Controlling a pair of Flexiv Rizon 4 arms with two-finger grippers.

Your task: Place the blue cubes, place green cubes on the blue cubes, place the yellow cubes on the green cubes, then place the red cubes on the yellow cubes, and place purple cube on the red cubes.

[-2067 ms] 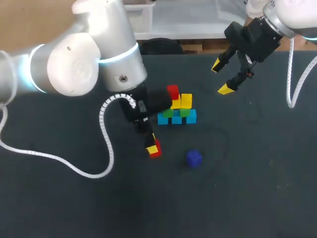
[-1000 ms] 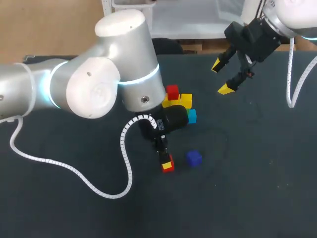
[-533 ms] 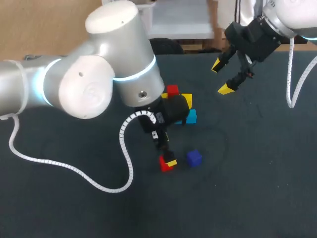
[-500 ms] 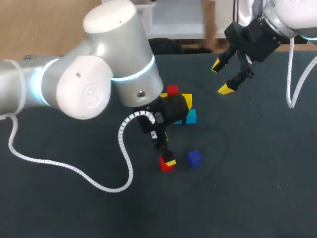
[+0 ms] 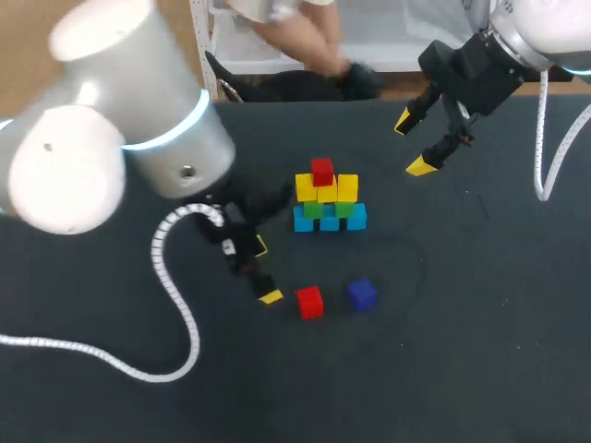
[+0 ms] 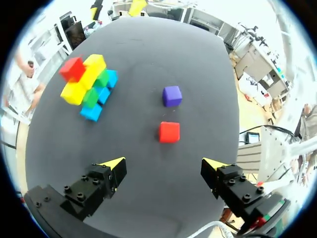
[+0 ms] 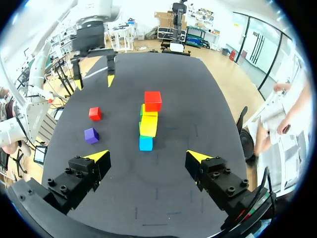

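A cube stack stands mid-table: blue cubes point(image 5: 330, 221) at the base, green cubes point(image 5: 323, 209) on them, yellow cubes point(image 5: 320, 189) above, and one red cube point(image 5: 321, 172) on top. A loose red cube point(image 5: 309, 302) lies on the table in front of the stack, with a purple cube point(image 5: 362, 293) just to its right. My left gripper point(image 5: 266, 270) is open and empty, just left of the loose red cube point(image 6: 169, 132), which lies ahead of its fingers with the purple cube point(image 6: 172, 96) beyond. My right gripper point(image 5: 413, 144) is open and empty, up behind and right of the stack point(image 7: 148, 121).
A white coiled cable point(image 5: 175, 305) from my left arm loops over the table's front left. Another cable point(image 5: 545, 138) hangs from my right arm at the far right. My left gripper point(image 7: 94, 69) shows beyond the cubes in the right wrist view.
My left gripper opened and let go of the red cube on the table beside the purple cube, then drew back to the left. The right arm kept still.
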